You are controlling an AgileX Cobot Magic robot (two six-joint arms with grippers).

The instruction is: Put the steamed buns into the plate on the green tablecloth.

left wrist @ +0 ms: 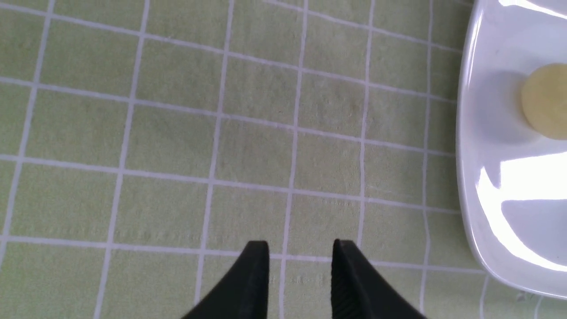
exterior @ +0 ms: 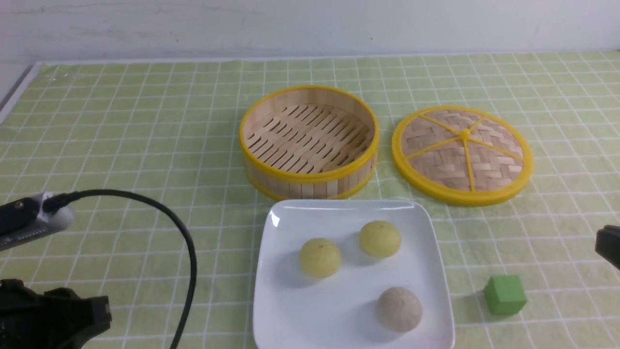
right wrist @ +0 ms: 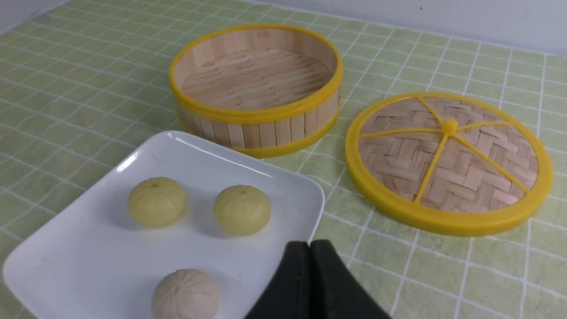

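The white square plate lies on the green tablecloth at the front centre. Three steamed buns sit in it: two pale yellow-green ones and one beige-grey one. The right wrist view shows the plate with the same buns. My right gripper is shut and empty, raised well to the right of the plate. My left gripper is open and empty over bare cloth, left of the plate, where one yellow-green bun shows.
An empty round bamboo basket with a yellow rim stands just behind the plate. Its woven lid lies to the right of it. A green cube sits right of the plate. A black cable arcs over the front left.
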